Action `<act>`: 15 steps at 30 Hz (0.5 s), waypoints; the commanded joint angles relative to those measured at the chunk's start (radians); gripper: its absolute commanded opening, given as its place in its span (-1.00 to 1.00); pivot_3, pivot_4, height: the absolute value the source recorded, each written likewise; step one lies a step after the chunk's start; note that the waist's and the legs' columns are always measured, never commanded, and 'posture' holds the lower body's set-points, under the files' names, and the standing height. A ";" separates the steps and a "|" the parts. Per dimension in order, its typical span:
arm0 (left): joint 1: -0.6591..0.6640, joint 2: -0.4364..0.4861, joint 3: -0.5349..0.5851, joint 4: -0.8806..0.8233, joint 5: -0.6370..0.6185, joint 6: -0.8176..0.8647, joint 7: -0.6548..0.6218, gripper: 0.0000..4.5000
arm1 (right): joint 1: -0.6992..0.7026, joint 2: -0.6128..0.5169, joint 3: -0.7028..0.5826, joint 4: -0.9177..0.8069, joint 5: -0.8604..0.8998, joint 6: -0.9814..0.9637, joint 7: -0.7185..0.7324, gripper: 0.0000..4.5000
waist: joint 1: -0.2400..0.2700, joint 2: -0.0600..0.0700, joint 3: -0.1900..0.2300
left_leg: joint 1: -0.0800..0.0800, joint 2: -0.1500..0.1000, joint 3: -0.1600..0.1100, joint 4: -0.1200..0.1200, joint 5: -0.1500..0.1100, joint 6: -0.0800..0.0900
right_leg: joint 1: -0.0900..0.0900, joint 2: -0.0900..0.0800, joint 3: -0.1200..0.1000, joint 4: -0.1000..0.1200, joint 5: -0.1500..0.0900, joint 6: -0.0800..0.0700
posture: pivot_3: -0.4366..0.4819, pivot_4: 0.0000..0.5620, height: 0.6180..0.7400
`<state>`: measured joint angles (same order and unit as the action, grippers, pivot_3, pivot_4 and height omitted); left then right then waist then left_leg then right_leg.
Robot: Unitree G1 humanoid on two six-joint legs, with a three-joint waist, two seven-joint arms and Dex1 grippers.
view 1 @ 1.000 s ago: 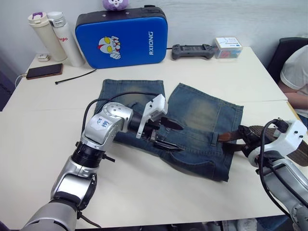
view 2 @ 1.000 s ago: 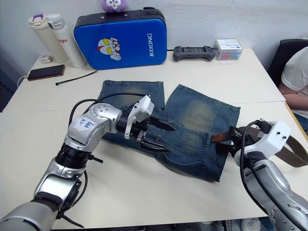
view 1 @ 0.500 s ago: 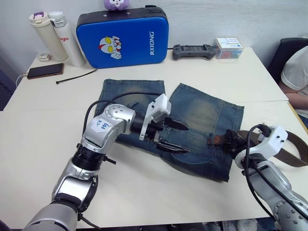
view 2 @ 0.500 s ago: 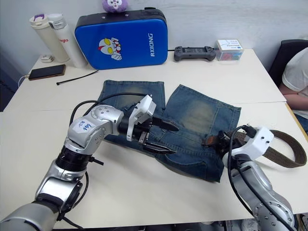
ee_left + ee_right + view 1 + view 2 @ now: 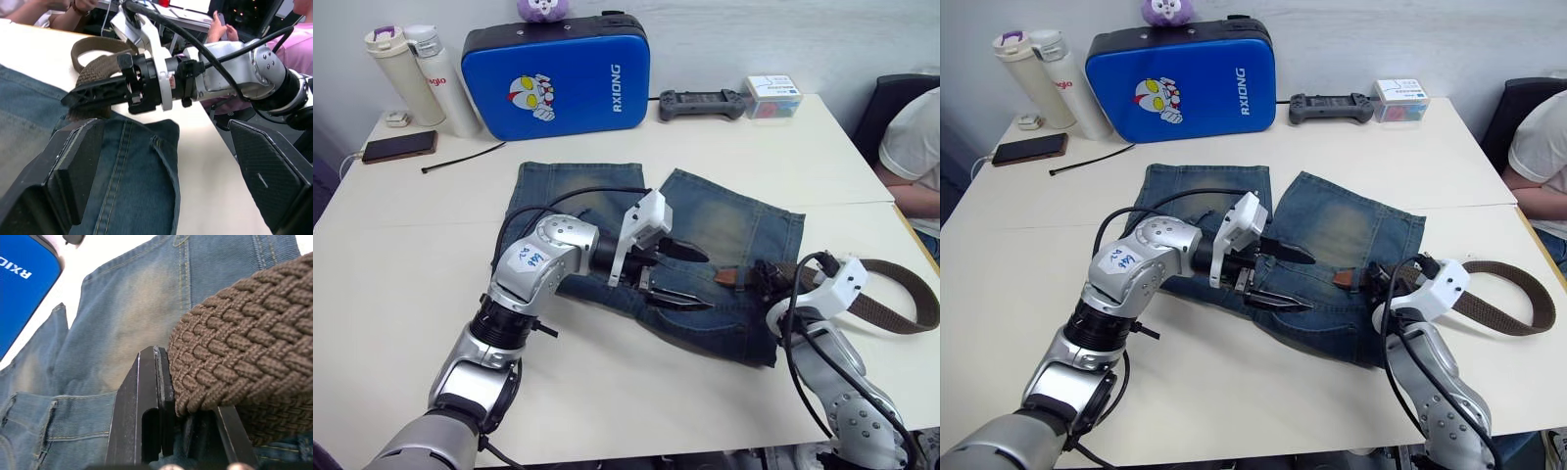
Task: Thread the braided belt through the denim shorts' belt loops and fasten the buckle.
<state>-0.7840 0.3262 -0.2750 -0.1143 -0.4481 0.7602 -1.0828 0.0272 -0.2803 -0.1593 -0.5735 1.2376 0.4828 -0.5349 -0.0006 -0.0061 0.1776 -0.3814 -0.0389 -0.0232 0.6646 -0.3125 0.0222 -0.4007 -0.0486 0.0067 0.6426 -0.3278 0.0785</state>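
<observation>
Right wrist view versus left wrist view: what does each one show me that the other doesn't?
The right wrist view alone shows the belt's weave pressed against the right gripper's fingers, and a blue case corner. The left wrist view alone shows the open left gripper, the right gripper from outside, and people behind the table. Both show the belt and the shorts.

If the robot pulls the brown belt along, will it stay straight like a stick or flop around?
Probably flop. The braided belt already curves in a loose loop behind the right gripper, so it bends easily. Its woven surface looks rough, so it likely won't slip from the fingers, and may drag on the denim shorts.
</observation>
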 commanded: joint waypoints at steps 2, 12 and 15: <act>-0.014 0.000 -0.021 -0.027 -0.004 -0.035 -0.014 1.00 | 0.000 0.043 0.021 -0.019 0.034 0.016 0.057 -0.80 | -0.003 0.000 0.000 | 0.000 0.000 0.000 0.000 0.000 0.000 | -0.001 0.000 0.000 0.001 0.000 0.000 | -0.05 -0.47 0.97; -0.034 -0.039 -0.048 0.027 -0.001 -0.084 -0.031 1.00 | 0.149 0.061 -0.066 -0.129 0.065 -0.007 0.053 0.30 | 0.002 0.000 0.000 | -0.006 0.000 0.001 0.001 0.000 -0.001 | -0.008 0.000 0.001 0.003 0.000 0.000 | -0.05 -0.47 0.97; -0.040 -0.050 -0.059 0.048 0.003 -0.104 -0.045 1.00 | 0.223 0.087 -0.086 -0.181 0.106 -0.037 0.038 0.30 | 0.001 0.000 0.000 | -0.006 0.000 0.002 0.001 0.000 -0.001 | -0.008 0.000 0.002 0.004 0.000 -0.001 | -0.05 -0.47 0.97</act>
<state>-0.8055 0.2845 -0.3331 -0.0609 -0.4444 0.6772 -1.1157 0.2414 -0.2015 -0.2247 -0.6932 1.3118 0.4725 -0.4933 0.0001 -0.0058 0.1774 -0.3873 -0.0390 -0.0214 0.6656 -0.3120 0.0210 -0.4092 -0.0485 0.0083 0.6473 -0.3281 0.0780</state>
